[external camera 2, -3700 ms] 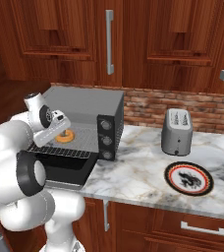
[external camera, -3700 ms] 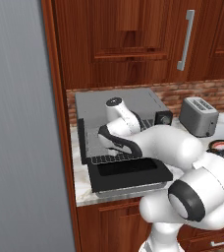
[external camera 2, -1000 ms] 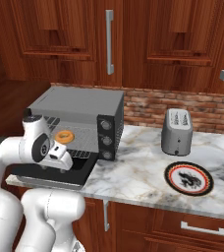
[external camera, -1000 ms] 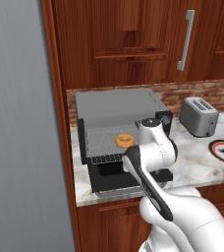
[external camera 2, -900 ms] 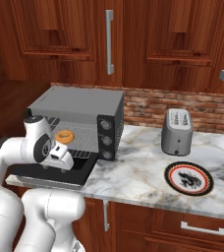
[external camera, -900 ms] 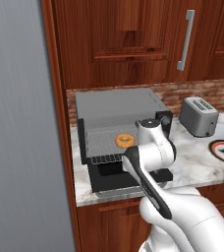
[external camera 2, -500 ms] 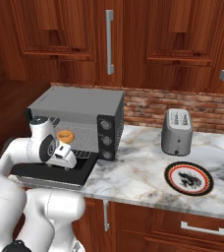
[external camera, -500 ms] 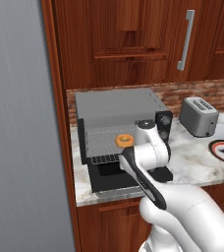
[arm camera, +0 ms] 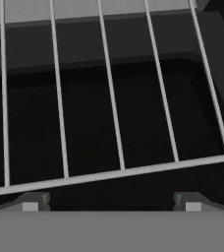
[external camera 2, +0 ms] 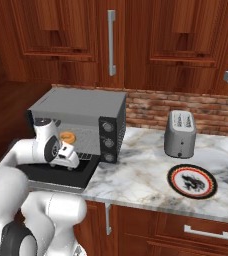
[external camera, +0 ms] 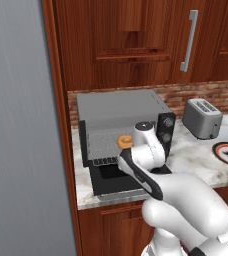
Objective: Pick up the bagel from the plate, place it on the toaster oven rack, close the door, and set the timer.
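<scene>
The small golden bagel is seen lying on the thin silver wire toaster oven rack inside the boxy grey oven, whose glass-panelled door is folded down flat. The hand is held spread wide and empty just before the rack's front wire. The round red-rimmed plate is left on the marbled worktop, beside a silver toaster.

You see bagel: golden ring, flat on toaster oven rack, near its middle | rack: silver wires, level | door: black, folded down open | plate: red-rimmed, bare, on counter.
</scene>
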Controlling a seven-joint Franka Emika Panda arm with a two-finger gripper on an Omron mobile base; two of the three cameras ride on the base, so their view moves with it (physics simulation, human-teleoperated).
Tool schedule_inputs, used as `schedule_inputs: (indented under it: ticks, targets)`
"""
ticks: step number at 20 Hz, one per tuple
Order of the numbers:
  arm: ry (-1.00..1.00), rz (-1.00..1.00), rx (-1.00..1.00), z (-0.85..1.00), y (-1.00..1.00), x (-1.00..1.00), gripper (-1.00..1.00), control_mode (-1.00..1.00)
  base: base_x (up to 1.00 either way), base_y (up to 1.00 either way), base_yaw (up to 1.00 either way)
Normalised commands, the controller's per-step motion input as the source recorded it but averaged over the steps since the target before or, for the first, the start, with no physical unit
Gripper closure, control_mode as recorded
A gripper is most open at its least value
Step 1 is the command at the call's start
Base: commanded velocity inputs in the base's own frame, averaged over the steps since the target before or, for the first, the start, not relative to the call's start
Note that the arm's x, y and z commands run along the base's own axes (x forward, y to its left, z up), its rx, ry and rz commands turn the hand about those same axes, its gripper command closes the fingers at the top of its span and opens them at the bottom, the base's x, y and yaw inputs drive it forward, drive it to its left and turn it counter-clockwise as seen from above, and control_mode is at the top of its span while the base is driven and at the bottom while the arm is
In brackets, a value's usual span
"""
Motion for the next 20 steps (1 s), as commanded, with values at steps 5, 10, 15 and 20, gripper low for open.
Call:
schedule_inputs:
  ticks: [5, 10, 15, 20]
  targets:
    - [-0.02, 0.0, 0.0, 0.0, 0.07, 0.55, -1.0, -1.0, 0.0, 0.0, 0.0]
    - [-0.04, 0.0, 0.0, 0.0, 0.06, 0.68, -1.0, -1.0, 0.0, 0.0, 0.0]
    - [-0.07, 0.0, 0.0, 0.01, 0.05, 0.73, -1.0, -1.0, 0.0, 0.0, 0.0]
    - [-0.13, 0.0, 0.0, 0.18, 0.0, 0.73, -1.0, -1.0, 0.0, 0.0, 0.0]
